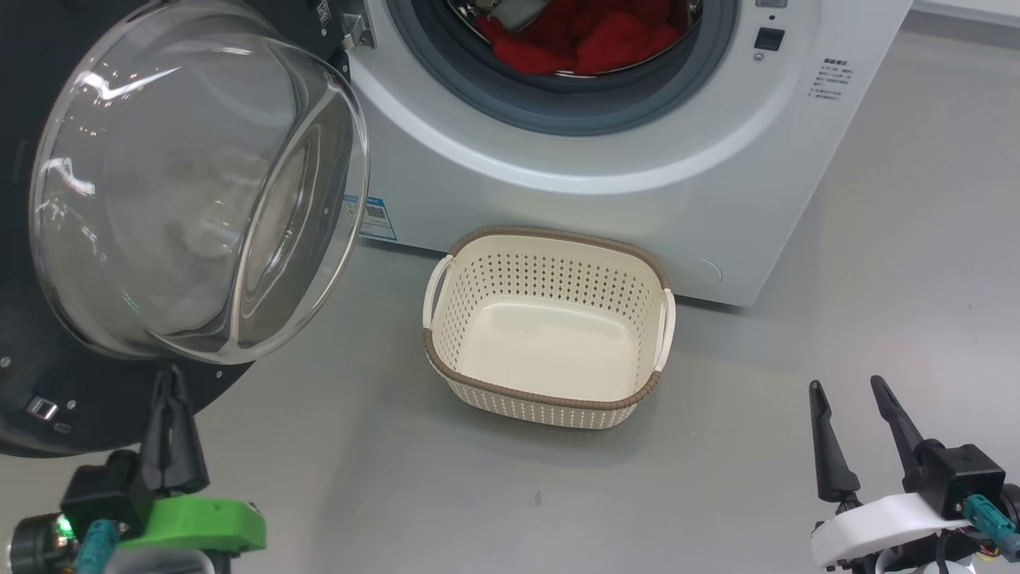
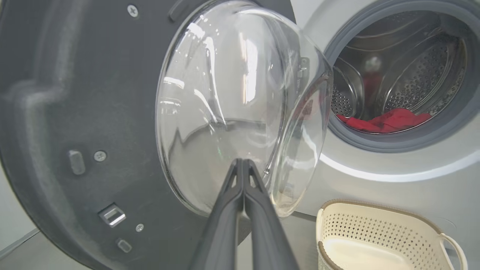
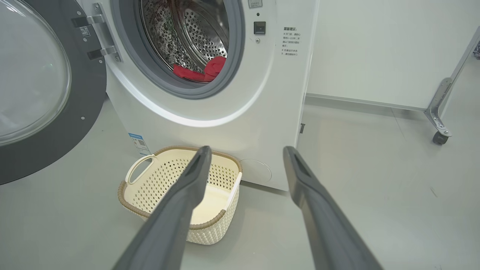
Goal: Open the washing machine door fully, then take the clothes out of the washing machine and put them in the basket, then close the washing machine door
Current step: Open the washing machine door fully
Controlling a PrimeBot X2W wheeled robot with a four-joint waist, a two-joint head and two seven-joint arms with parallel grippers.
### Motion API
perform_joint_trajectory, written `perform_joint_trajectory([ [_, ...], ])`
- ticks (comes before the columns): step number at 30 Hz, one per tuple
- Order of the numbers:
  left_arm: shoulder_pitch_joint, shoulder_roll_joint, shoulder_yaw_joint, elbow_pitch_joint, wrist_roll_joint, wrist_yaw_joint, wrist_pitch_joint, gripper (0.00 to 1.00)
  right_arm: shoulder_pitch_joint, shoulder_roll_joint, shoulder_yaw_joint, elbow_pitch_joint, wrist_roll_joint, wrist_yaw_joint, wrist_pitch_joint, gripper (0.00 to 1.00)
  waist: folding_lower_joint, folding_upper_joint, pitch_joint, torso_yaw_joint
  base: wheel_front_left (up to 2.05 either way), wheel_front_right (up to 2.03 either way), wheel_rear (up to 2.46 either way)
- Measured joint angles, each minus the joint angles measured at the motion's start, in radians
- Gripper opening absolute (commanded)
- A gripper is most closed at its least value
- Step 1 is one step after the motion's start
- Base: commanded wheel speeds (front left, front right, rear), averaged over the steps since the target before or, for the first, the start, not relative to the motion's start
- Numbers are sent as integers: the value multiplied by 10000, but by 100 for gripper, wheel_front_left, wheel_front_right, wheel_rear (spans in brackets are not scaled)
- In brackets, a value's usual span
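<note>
Our right gripper (image 1: 846,387) hangs empty, fingers spread wide; our left gripper (image 1: 170,379) is pinched together just beside the washing machine door (image 1: 199,183). The clothes (image 1: 590,44) lie inside the washing machine (image 1: 558,199), ahead and left of the right gripper, beyond the basket (image 1: 550,236); we judge its reach clearer.

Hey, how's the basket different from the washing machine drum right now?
The basket is empty; the drum holds the red clothes. The basket is cream plastic with a brown rim; the drum is shiny steel behind a grey rubber ring. The basket opens upward on the floor; the drum opens sideways from the washing machine's front. Both have walls full of small holes.
</note>
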Motion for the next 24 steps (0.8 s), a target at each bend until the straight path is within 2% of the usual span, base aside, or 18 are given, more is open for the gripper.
perform_joint_trajectory([
  [9, 705, -128, -1066, -495, 117, -424, 0, 0, -17, 96, 165, 73, -75, 90, -2, 100, 0, 0, -217, -412, 0, 0, 0],
  [10, 733, -130, -1154, -533, 115, -451, 0, 16, -17, 104, 198, 82, -84, 90, -2, 100, 0, 0, -232, -476, 0, 0, 0],
  [12, 802, -134, -1340, -541, 113, -514, 0, 38, -20, 123, 245, 94, -100, 111, 0, 100, 0, 0, -261, -613, 0, 0, 0],
  [13, 861, -138, -1392, -548, 113, -514, 0, 92, -21, 128, 270, 96, -125, 132, 0, 100, 0, 0, -274, -684, 0, 0, 0],
  [14, 906, -138, -1442, -539, 113, -514, 0, 100, -24, 140, 284, 96, -159, 134, 0, 100, 0, 0, -286, -759, 0, 0, 0],
  [24, 1016, -138, -1570, -545, 117, -499, 6, 100, -180, 228, 408, 81, -249, 240, 0, 100, 0, 0, -362, -1591, 0, 0, 0],
])
